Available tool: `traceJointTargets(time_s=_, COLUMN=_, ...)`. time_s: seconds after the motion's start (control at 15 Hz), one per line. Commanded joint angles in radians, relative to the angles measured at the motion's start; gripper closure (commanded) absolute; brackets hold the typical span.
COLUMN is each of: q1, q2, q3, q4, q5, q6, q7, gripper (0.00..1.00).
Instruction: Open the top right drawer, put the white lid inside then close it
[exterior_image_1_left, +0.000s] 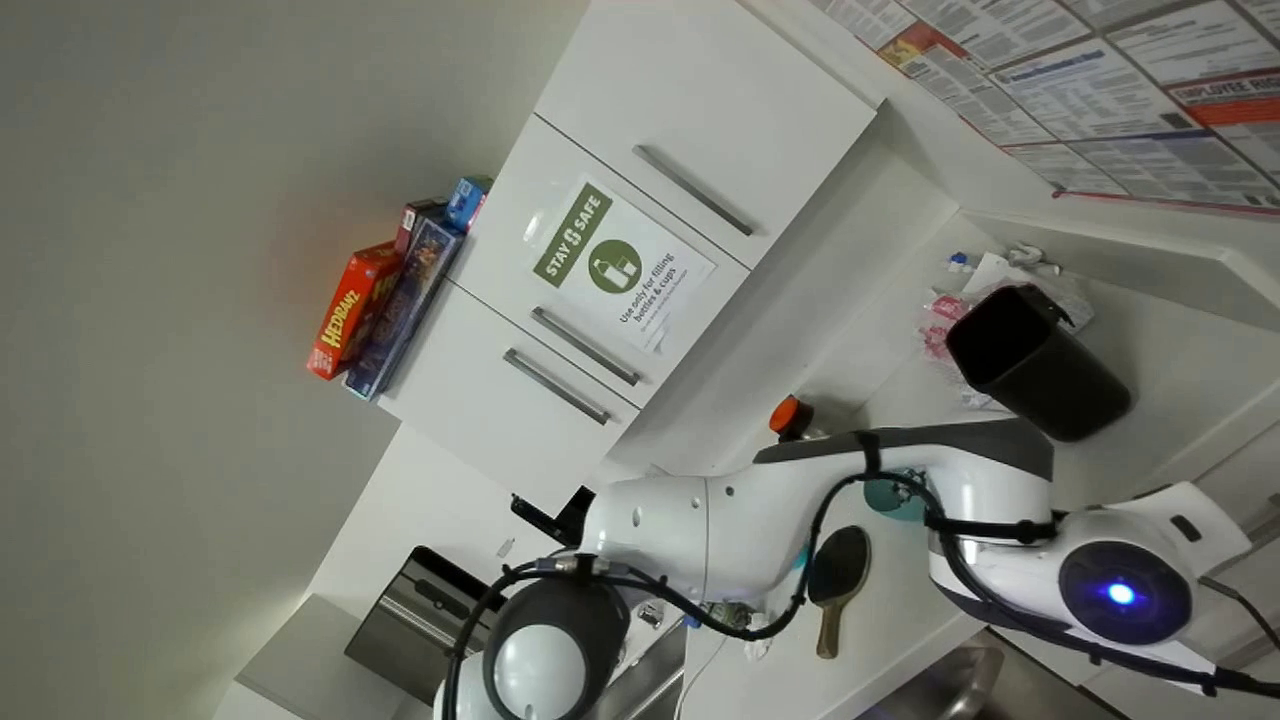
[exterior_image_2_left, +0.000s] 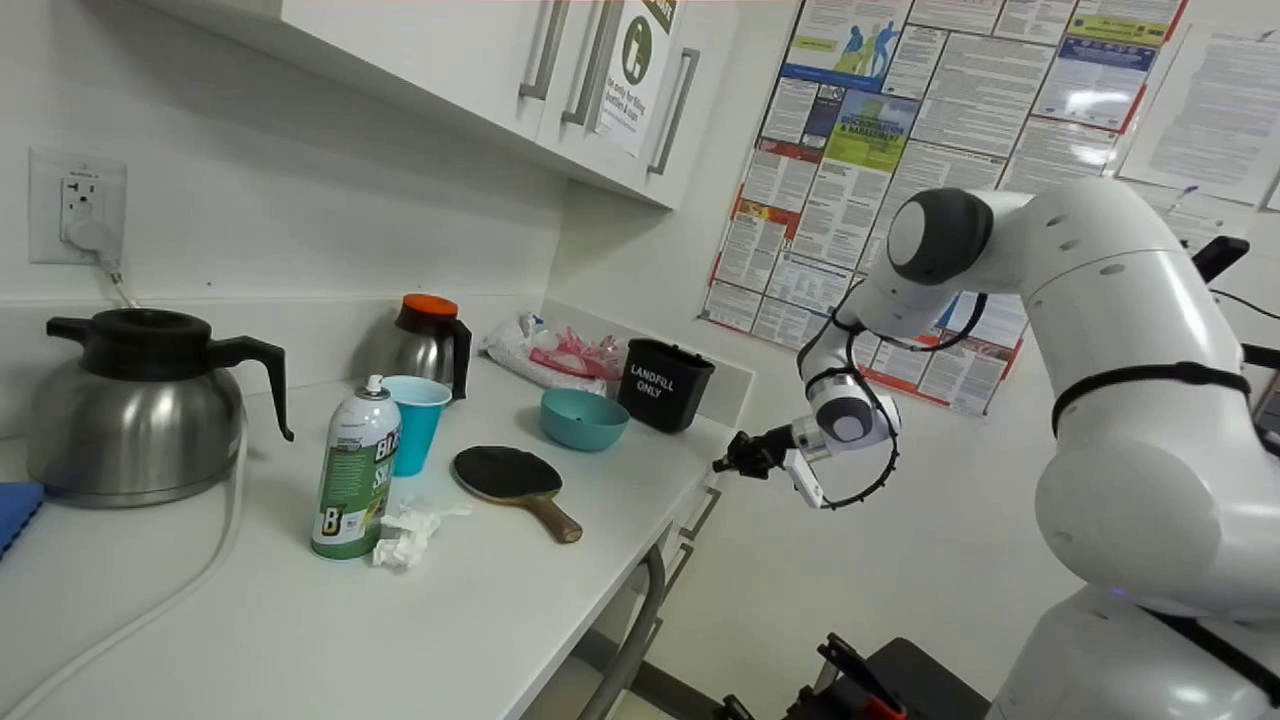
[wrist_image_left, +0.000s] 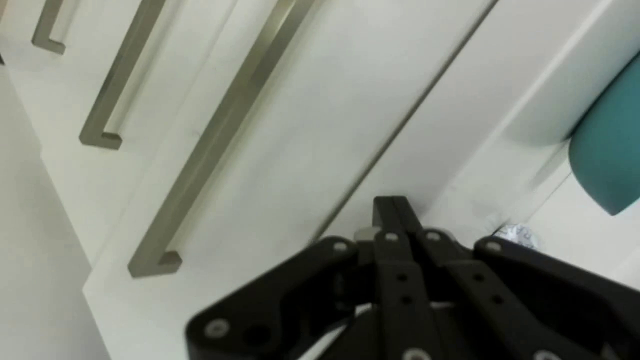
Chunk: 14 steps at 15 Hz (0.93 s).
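Note:
The top right drawer (wrist_image_left: 320, 145) shows in the wrist view as a white flat front with a slim bar handle (wrist_image_left: 215, 140). It looks closed or nearly so, with a thin dark gap along its top under the counter edge. Its handle also shows in an exterior view (exterior_image_2_left: 702, 513). My gripper (wrist_image_left: 392, 200) is shut with nothing between its fingertips. The tips are over the counter edge just past that gap; I cannot tell if they touch. In an exterior view my gripper (exterior_image_2_left: 722, 466) is at the counter's end, above the drawer handles. The white lid is out of view or hidden.
A teal bowl (exterior_image_2_left: 585, 418) and a black bin (exterior_image_2_left: 665, 385) stand on the counter near my gripper. A paddle (exterior_image_2_left: 515, 478), a blue cup (exterior_image_2_left: 415, 425), a spray can (exterior_image_2_left: 355, 475) and steel jugs stand farther along. White cupboards (exterior_image_1_left: 640, 240) hang above.

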Motion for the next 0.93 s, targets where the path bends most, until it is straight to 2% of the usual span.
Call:
traceJointTargets(time_s=0.0, q1=0.078, q2=-0.229, q3=-0.062, q4=-0.192, q5=-0.106, q6=0.077, q7=-0.062, gripper=1.0)
traceJointTargets(time_s=0.2, q1=0.127, q2=-0.387, q3=-0.079, q4=-0.29, q5=-0.27, q6=0.155, q7=-0.05, gripper=1.0)
traceJointTargets(time_s=0.47, q1=0.159, q2=-0.545, q3=-0.051, q4=-0.372, q5=-0.494, q6=0.227, q7=0.016, gripper=1.0)
traceJointTargets(time_s=0.67, q1=0.158, q2=-0.612, q3=-0.025, q4=-0.405, q5=-0.605, q6=0.228, q7=0.054, gripper=1.0)
traceJointTargets(time_s=0.87, q1=0.151, q2=-0.652, q3=-0.004, q4=-0.429, q5=-0.666, q6=0.218, q7=0.068, gripper=1.0)
